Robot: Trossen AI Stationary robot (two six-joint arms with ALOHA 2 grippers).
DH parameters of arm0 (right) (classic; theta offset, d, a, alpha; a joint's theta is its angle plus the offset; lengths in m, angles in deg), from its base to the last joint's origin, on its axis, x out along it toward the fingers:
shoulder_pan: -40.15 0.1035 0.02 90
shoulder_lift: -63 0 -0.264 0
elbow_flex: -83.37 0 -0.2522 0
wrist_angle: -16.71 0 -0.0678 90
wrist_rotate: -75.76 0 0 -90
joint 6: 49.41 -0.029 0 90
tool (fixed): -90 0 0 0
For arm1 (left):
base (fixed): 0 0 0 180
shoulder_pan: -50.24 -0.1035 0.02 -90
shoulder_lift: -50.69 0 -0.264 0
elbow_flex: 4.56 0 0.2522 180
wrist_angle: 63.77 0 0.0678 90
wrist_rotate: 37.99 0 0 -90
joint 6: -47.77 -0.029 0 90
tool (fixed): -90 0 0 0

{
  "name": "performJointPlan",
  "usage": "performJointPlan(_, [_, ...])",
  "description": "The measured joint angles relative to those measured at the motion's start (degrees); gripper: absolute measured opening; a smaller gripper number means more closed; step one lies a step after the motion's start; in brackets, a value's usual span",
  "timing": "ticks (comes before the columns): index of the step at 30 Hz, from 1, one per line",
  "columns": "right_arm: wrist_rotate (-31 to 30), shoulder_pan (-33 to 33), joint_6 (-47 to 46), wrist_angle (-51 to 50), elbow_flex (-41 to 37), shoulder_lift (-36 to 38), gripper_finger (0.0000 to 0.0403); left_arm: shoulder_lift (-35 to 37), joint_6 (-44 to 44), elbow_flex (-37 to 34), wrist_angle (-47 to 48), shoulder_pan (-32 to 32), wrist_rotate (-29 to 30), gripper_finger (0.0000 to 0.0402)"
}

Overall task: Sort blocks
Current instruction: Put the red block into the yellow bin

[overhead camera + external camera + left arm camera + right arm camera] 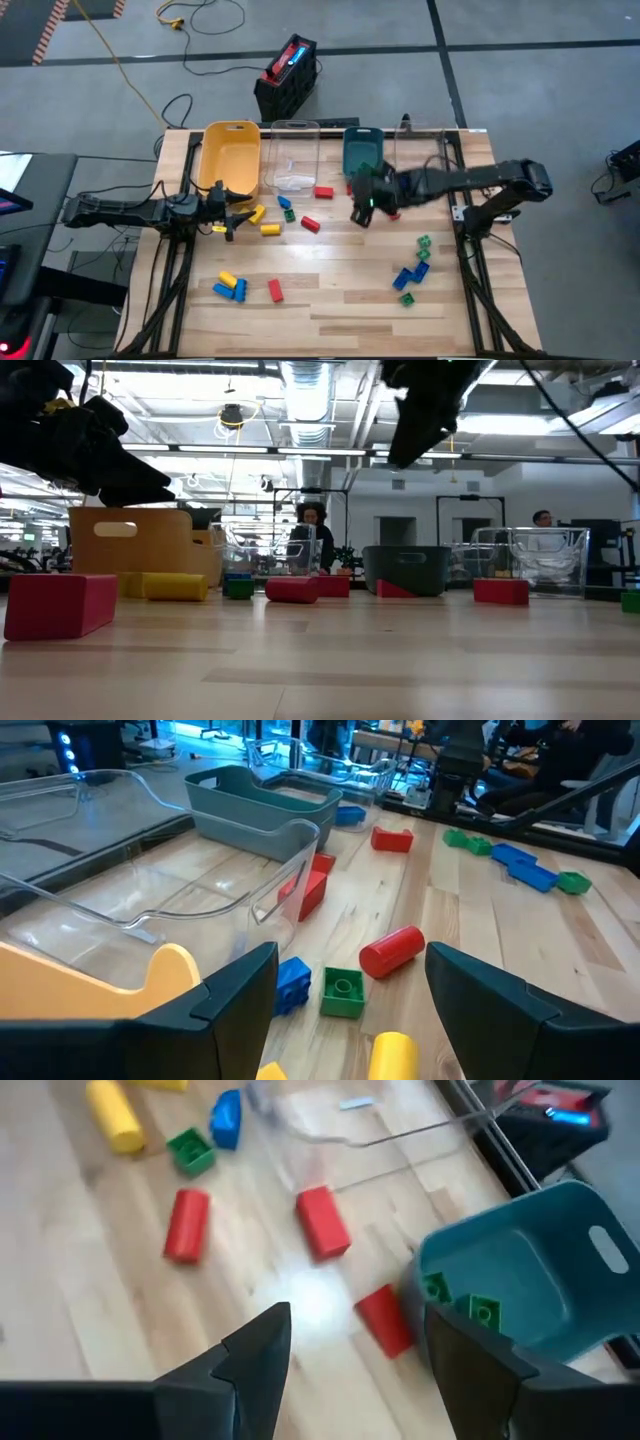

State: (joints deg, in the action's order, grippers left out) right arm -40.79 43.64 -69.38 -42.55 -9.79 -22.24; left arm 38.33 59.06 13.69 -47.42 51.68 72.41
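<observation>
Two arms over table, high view: right gripper [363, 207] wide, empty, beside teal bin [361, 152]; left gripper [232, 212] wide by yellow bin [229, 155]. Right wrist: green blocks [470, 1304] sorted in teal bin; red block [385, 1320] outside.

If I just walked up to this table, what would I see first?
Bright toy blocks lie scattered over the wooden table: red ones in the middle, a blue and green bunch toward the right. Along the far edge stand a yellow bin, a clear bin and a teal bin with green blocks inside. The right tool hangs open beside the teal bin.
</observation>
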Motion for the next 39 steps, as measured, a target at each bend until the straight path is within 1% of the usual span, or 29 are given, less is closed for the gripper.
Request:
performJointPlan(2, [-2.11, 3.55, -2.72, -1.32, -0.08, -0.31, 0.0240, 0.00, 0.09, -0.04, -0.21, 0.00, 0.00, 0.0248])
performJointPlan(4, [-2.31, 6.43, -5.97, -0.63, -0.96, -0.40, 0.0240, 0.00, 0.13, -0.04, -0.22, 0.01, 0.00, 0.0248])
performJointPlan(8, [-4.32, 12.03, -10.74, 5.36, -6.32, 0.04, 0.0240, 0.00, 0.20, -0.04, -0.37, -0.01, 0.00, 0.0248])
performJointPlan(11, [-5.83, 14.92, -13.49, 10.56, -10.63, 0.04, 0.0239, -0.02, -0.19, -0.18, -1.20, 0.07, -0.19, 0.0248])
performJointPlan(15, [-7.27, 17.39, -15.05, 19.37, -14.94, -0.38, 0.0239, -0.15, -2.34, -0.28, -3.13, 1.64, -1.18, 0.0248])
performJointPlan(18, [-8.42, 18.95, -16.85, 25.00, -15.98, -0.32, 0.0239, -0.14, -3.12, -0.28, -3.18, 3.70, -0.77, 0.0248])
performJointPlan(22, [-10.71, 21.64, -18.53, 24.14, -14.40, -0.34, 0.0239, -0.13, -3.83, -0.28, -3.26, 6.05, 1.19, 0.0248])
performJointPlan(25, [-13.98, 23.31, -21.82, 19.51, -12.79, -0.29, 0.0237, -0.13, -4.82, -0.28, -3.25, 6.83, 2.31, 0.0248])
performJointPlan(27, [-14.50, 24.08, -25.06, 16.00, -11.89, -0.31, 0.0232, -0.13, -5.03, -0.28, -3.07, 7.20, 2.40, 0.0248])
performJointPlan(30, [-14.51, 24.49, -28.77, 13.62, -11.78, -0.29, 0.0226, -0.13, -5.24, -0.34, -2.88, 8.21, 2.40, 0.0248])
performJointPlan(35, [-14.54, 25.41, -31.07, 15.11, -11.78, -0.43, 0.0224, -0.13, -5.66, -0.92, -3.46, 9.93, 2.52, 0.0248])
performJointPlan(39, [-14.50, 25.42, -29.68, 20.70, -11.72, -4.35, 0.0224, -0.13, -5.55, -0.92, -3.33, 11.24, 2.62, 0.0248])
